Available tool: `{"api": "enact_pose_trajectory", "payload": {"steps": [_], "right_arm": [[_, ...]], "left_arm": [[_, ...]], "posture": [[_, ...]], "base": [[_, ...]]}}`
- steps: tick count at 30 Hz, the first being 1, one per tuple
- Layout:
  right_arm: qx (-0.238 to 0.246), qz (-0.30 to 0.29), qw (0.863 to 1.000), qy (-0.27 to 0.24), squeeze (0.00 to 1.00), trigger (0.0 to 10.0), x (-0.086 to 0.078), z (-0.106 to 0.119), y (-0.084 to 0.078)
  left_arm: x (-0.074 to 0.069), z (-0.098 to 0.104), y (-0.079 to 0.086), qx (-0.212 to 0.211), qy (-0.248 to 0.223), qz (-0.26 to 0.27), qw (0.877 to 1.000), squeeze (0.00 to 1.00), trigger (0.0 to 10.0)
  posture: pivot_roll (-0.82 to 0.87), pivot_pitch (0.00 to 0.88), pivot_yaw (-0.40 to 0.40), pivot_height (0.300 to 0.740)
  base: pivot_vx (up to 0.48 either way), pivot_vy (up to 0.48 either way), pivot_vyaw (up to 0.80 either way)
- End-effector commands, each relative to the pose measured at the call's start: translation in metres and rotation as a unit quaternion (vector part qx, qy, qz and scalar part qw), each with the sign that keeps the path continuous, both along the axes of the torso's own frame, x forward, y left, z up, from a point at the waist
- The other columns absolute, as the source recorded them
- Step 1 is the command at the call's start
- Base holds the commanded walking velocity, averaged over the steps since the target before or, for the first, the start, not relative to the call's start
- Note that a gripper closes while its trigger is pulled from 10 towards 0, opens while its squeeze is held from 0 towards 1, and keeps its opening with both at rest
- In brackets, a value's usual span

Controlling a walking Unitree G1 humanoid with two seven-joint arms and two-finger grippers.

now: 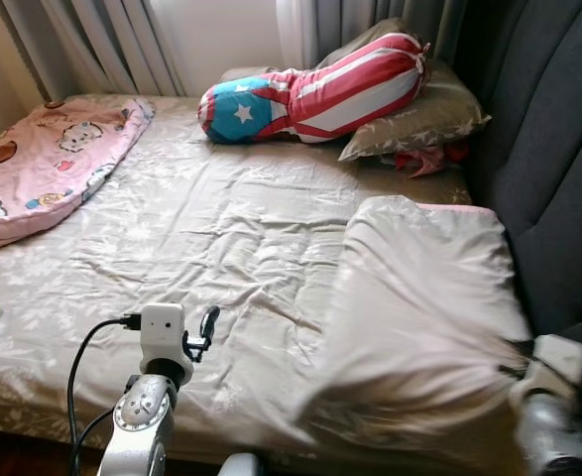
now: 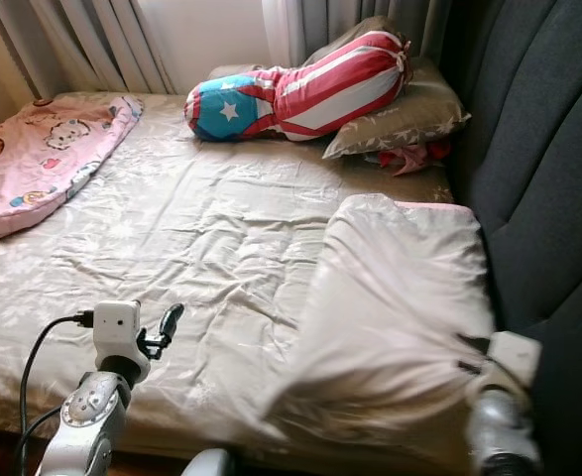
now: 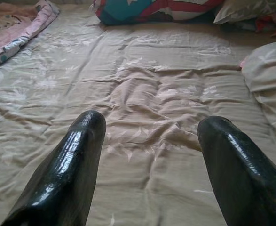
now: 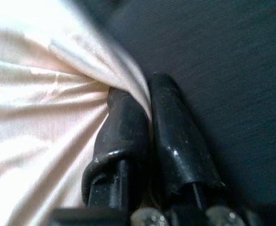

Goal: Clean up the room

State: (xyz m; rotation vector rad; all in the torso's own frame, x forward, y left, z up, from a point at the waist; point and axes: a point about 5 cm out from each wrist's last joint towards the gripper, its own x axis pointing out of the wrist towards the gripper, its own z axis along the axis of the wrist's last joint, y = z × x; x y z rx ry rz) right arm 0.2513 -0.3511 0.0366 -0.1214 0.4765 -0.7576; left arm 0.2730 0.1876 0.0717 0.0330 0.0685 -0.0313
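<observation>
Right hand (image 4: pixel 145 101) is pinched tight on a fold of the pale folded blanket (image 1: pixel 419 297); the two black fingers (image 4: pixel 175 136) are pressed together with glossy cloth bunched between them, radiating creases from the pinch. The blanket is soft, rectangular, slightly shiny, with a pink edge showing at its far side; it lies on the bed's right side, against the dark grey padded headboard (image 1: pixel 558 169), near corner drawn toward the right arm. Left hand (image 3: pixel 149 127) hangs wide and empty above the near edge of the bed, rounded glossy black fingers well apart, wrinkled sheet visible between them. The bed sheet (image 1: pixel 211 228) is beige, satiny, faint floral print, heavily creased in the middle. At the far end: a cylindrical bolster (image 1: pixel 310 89) in red-white stripes with a blue end and white star, resting partly on an olive star-print pillow (image 1: pixel 419 124). Something red and crumpled (image 1: pixel 424 159) sits just in front of that pillow. A pink quilted cartoon-print blanket (image 1: pixel 43 164) lies along the left side of the bed. Grey pleated curtains (image 1: pixel 102 40) hang behind.
</observation>
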Motion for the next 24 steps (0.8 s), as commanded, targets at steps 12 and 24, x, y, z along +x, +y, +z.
{"api": "enact_pose_trajectory", "payload": {"steps": [12,24], "right_arm": [[-0.038,0.023,0.998,-0.04,0.0,10.0,0.012,0.01,0.012],[-0.032,0.215,0.973,-0.082,0.0,10.0,0.031,0.005,0.067]], "left_arm": [[0.0,-0.004,0.001,0.005,0.0,-0.002,1.0,0.0,10.0],[-0.003,-0.023,0.001,-0.035,0.033,0.024,0.999,0.0,10.0]], "posture": [[0.01,0.0,0.017,0.659],[0.0,0.0,0.016,0.659]], "base": [[0.0,0.0,0.0],[0.0,0.0,0.0]]}}
